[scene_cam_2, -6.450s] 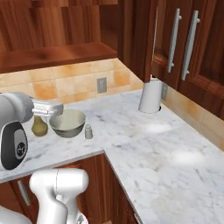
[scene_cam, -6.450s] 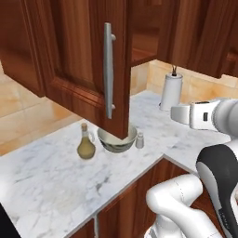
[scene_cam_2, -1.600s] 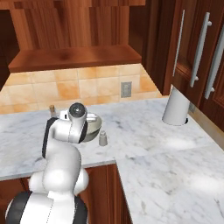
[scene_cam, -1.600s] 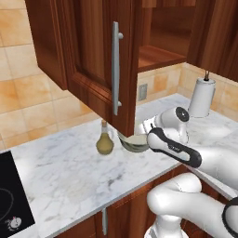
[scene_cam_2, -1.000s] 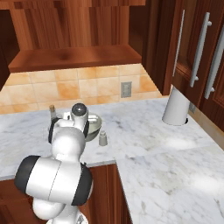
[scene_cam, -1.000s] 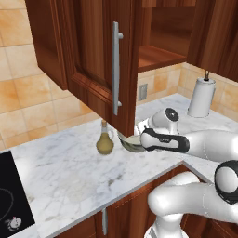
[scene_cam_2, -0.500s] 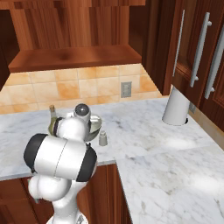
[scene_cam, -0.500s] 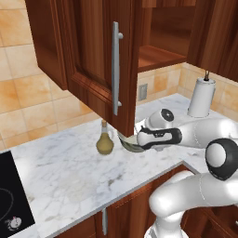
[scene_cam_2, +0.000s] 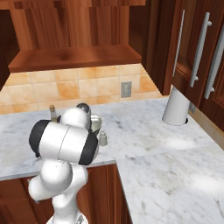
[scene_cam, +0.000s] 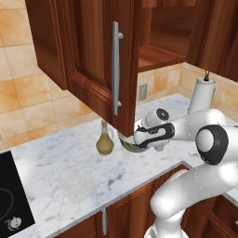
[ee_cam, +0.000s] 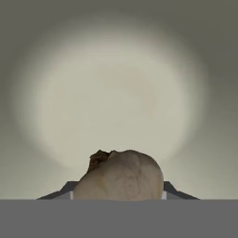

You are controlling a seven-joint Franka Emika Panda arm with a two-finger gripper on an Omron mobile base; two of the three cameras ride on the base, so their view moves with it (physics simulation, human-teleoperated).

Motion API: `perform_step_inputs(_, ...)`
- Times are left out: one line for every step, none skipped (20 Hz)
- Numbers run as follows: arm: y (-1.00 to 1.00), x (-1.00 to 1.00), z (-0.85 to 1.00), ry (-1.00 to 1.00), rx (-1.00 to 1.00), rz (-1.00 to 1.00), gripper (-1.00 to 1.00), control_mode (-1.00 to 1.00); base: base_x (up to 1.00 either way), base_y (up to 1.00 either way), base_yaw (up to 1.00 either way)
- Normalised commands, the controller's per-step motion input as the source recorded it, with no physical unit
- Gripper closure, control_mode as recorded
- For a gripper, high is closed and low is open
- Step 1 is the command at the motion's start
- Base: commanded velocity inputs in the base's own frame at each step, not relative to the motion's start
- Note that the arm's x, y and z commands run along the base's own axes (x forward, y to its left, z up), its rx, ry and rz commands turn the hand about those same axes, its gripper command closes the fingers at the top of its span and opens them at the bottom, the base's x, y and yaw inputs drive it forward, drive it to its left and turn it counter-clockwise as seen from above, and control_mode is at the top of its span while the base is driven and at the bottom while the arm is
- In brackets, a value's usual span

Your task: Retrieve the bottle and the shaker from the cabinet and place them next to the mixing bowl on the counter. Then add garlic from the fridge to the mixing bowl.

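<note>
Garlic (ee_cam: 122, 175) clamped between fingers (ee_cam: 171, 189) over pale inside of mixing bowl (ee_cam: 116, 93), on marble counter (scene_cam: 65, 181) with bottle (scene_cam: 105, 139) left, shaker (scene_cam_2: 103, 138) right, open cabinet door (scene_cam: 97, 60) overhanging, paper-towel roll (scene_cam_2: 176, 106) well apart.

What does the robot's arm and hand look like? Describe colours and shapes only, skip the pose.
The arm is built of glossy white, rounded shells, with dark grey round caps at the joints. The hand is a white block with a dark round cap on top and dark trim along its side. Its finger tips are small, dark and wedge-shaped. No cables can be seen.
</note>
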Motion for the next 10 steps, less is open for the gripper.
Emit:
perform_step_inputs(0.07, 0.18, 0.00, 0.00, -0.02, 0.00, -1.00, -1.00, 0.00, 0.00, 0.00)
perform_step_inputs(0.00, 0.10, 0.00, 0.00, 0.00, 0.00, -1.00, -1.00, 0.00, 0.00, 0.00)
perform_step_inputs(0.00, 0.13, 0.00, 0.02, 0.00, 0.00, -1.00, -1.00, 0.00, 0.00, 0.00)
perform_step_inputs(0.00, 0.06, 0.00, 0.00, 0.00, 0.00, -1.00, -1.00, 0.00, 0.00, 0.00)
perform_step_inputs(0.00, 0.00, 0.00, 0.00, 0.00, 0.00, -1.00, -1.00, 0.00, 0.00, 0.00)
perform_step_inputs(0.00, 0.00, 0.00, 0.00, 0.00, 0.00, -1.00, -1.00, 0.00, 0.00, 0.00)
perform_step_inputs(0.00, 0.00, 0.00, 0.00, 0.00, 0.00, -1.00, -1.00, 0.00, 0.00, 0.00)
perform_step_inputs(0.00, 0.00, 0.00, 0.00, 0.00, 0.00, -1.00, -1.00, 0.00, 0.00, 0.00)
perform_step_inputs(-0.05, 0.00, 0.00, 0.00, 0.00, 0.00, -1.00, -1.00, 0.00, 0.00, 0.00)
perform_step_inputs(-0.14, -0.14, 0.00, 0.00, 0.00, 0.00, -1.00, -1.00, 0.00, 0.00, 0.00)
